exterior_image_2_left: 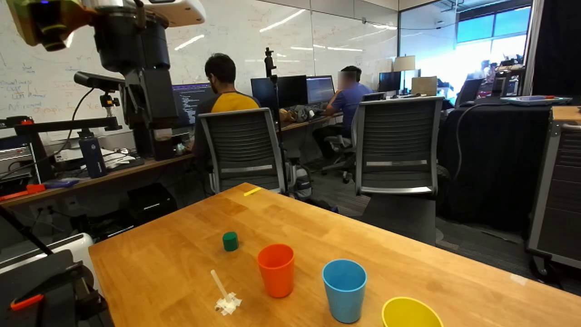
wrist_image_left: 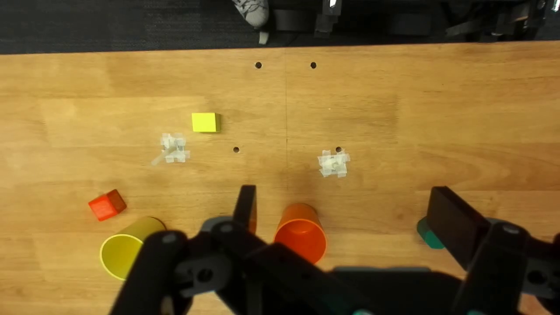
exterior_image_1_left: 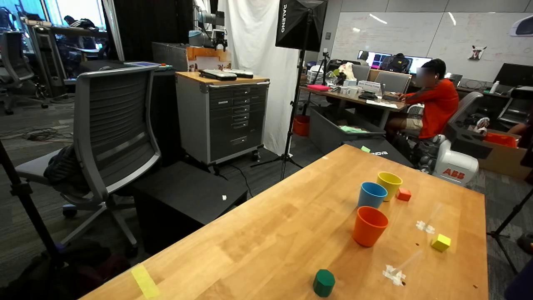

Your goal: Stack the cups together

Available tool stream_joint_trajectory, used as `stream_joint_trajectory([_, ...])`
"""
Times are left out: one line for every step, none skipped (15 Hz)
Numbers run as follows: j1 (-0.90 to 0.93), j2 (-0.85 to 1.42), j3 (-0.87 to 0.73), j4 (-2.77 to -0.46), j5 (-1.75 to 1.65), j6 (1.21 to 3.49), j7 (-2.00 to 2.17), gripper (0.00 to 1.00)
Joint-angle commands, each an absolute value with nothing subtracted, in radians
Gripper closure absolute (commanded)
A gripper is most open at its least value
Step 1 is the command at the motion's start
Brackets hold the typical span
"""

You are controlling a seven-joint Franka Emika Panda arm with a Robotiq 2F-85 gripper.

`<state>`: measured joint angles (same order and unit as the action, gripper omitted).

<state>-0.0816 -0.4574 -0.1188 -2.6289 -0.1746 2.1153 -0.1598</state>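
Three cups stand upright and apart on the wooden table (exterior_image_1_left: 258, 233). The orange-red cup (exterior_image_1_left: 369, 229) is also in the other exterior view (exterior_image_2_left: 277, 272) and the wrist view (wrist_image_left: 302, 236). The blue cup (exterior_image_1_left: 370, 196) stands between the orange-red and yellow cups and also shows here (exterior_image_2_left: 345, 295); in the wrist view the gripper hides nearly all of it. The yellow cup (exterior_image_1_left: 388, 187) is cut off by the frame's bottom edge (exterior_image_2_left: 411, 313) and partly hidden in the wrist view (wrist_image_left: 122, 251). My gripper (wrist_image_left: 344, 192) is wide open and empty, high above the table (exterior_image_2_left: 159, 141).
A dark green piece (exterior_image_1_left: 324, 283) lies beyond the orange-red cup. A red block (exterior_image_1_left: 403, 194) lies close to the yellow cup. A small yellow block (exterior_image_1_left: 441, 242) lies near the table edge. Two taped patches (wrist_image_left: 175, 148) (wrist_image_left: 334, 163) with thin upright sticks are on the table.
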Motion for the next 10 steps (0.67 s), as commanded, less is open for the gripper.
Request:
stream_joint_trajectory([-0.086, -0.457, -0.114, -2.628, -0.172, 2.114, -0.161, 0.0])
stream_joint_trajectory([-0.086, -0.457, -0.114, -2.628, -0.172, 2.114, -0.161, 0.0])
stream_joint_trajectory([-0.086, -0.457, -0.114, -2.628, -0.172, 2.114, -0.161, 0.0])
stream_joint_trajectory([-0.086, -0.457, -0.114, -2.628, -0.172, 2.114, -0.161, 0.0])
stream_joint_trajectory([-0.087, -0.458, -0.114, -2.634, -0.175, 2.123, -0.16, 0.0])
stream_joint_trajectory([-0.085, -0.444, -0.113, -2.626, -0.17, 2.128, -0.155, 0.0])
stream_joint_trajectory([-0.085, -0.431, -0.112, -2.618, -0.164, 2.132, -0.143, 0.0])
stream_joint_trajectory([-0.085, -0.417, -0.112, -2.605, -0.157, 2.135, -0.135, 0.0])
stream_joint_trajectory([-0.085, -0.407, -0.112, -2.593, -0.15, 2.135, -0.121, 0.0])
stream_joint_trajectory([-0.08, -0.394, -0.116, -2.579, -0.135, 2.147, -0.122, 0.0])
